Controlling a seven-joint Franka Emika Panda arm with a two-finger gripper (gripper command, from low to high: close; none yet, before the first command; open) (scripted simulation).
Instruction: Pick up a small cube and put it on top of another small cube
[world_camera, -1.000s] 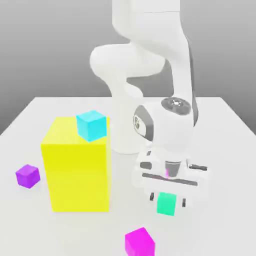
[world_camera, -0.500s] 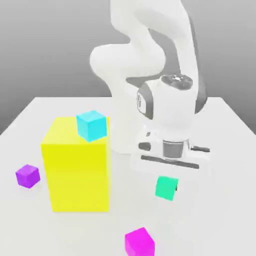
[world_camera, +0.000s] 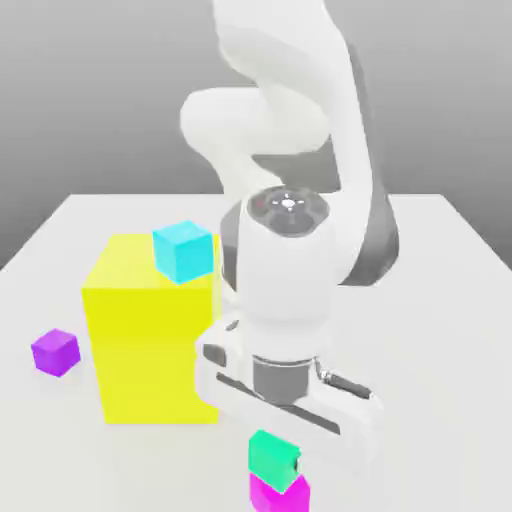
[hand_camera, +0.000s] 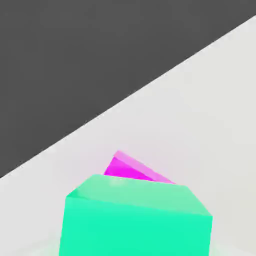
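Small sea-green plain cube (world_camera: 274, 456) is seen set atop small magenta-pink plain cube (world_camera: 281, 494), stacking judged essentially done; gripper (world_camera: 290, 440) is poised directly above, jaw state indeterminable, withdrawal remaining.

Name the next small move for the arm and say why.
Probably lift the hand straight up. The green cube already sits on the magenta cube, directly beneath the hand, so a sideways pull could knock it off the stack.
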